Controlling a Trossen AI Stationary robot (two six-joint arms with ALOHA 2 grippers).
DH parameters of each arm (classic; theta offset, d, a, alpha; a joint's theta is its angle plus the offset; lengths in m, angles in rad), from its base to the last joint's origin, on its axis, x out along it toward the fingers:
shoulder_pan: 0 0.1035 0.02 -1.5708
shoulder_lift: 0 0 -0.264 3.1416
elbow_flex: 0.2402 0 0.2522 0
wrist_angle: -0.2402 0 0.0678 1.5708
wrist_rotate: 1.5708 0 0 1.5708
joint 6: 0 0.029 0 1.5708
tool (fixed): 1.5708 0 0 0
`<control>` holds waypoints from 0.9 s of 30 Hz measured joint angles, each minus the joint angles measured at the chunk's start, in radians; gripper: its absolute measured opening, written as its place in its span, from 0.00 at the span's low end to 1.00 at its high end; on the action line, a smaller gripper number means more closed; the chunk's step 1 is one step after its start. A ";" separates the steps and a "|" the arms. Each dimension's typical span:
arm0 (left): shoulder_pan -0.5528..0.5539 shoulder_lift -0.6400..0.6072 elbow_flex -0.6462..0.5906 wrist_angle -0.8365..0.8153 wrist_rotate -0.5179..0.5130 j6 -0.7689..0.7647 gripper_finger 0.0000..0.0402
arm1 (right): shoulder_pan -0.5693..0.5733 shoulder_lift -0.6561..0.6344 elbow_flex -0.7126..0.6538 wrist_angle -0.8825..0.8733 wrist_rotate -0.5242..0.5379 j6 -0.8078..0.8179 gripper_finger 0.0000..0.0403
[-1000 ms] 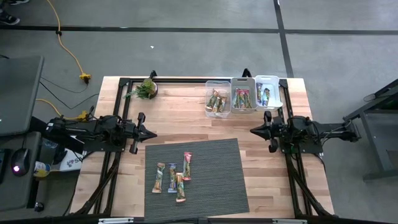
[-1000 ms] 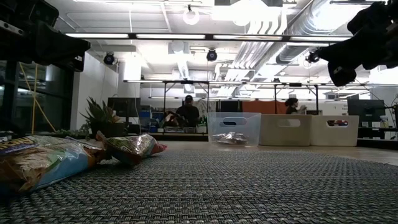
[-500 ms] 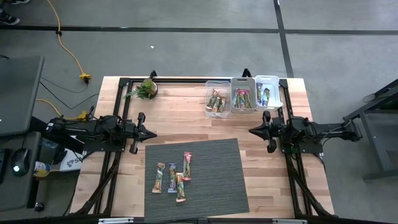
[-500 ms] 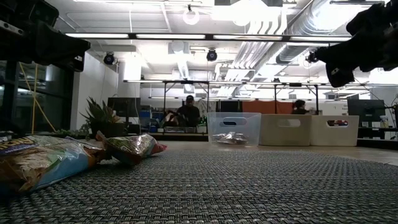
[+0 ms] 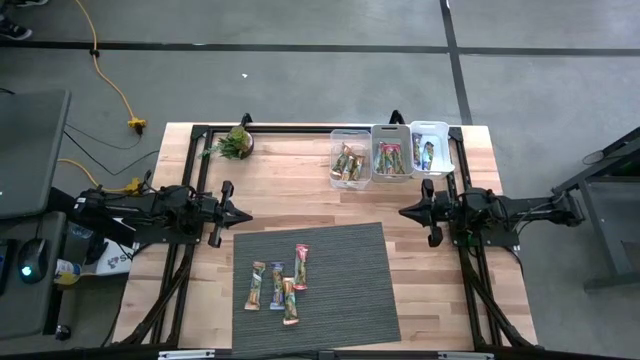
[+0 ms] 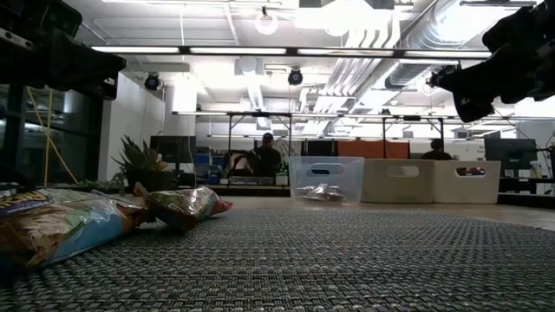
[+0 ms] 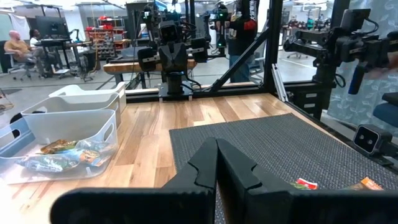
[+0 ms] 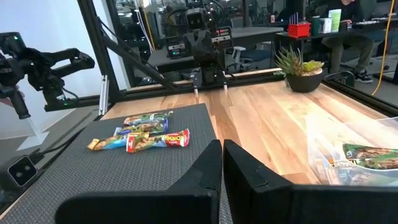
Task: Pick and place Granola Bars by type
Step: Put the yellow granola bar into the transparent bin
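At 6 o'clock on the desk (image 5: 300, 190), four unsorted Granola Bars (image 5: 277, 283) lie on the mat (image 5: 345, 275) w/in reach, bins (image 5: 391, 150) at 1, both left hand (image 5: 241, 213) & right hand (image 5: 405, 211) closed, empty.

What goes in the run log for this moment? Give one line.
left tool: shut, mat's left edge | right tool: shut, near bins | four bars on mat
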 joint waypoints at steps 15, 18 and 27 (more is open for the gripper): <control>0.000 0.000 0.000 0.005 -0.068 0.000 0.00 | 0.000 0.000 0.000 0.001 0.000 0.001 0.00; 0.000 0.000 0.000 0.006 -0.068 0.000 0.00 | 0.000 0.000 0.000 0.001 0.000 0.001 0.00; 0.000 0.000 0.000 0.007 -0.082 -0.129 0.00 | 0.000 0.000 0.000 0.001 0.000 0.001 0.00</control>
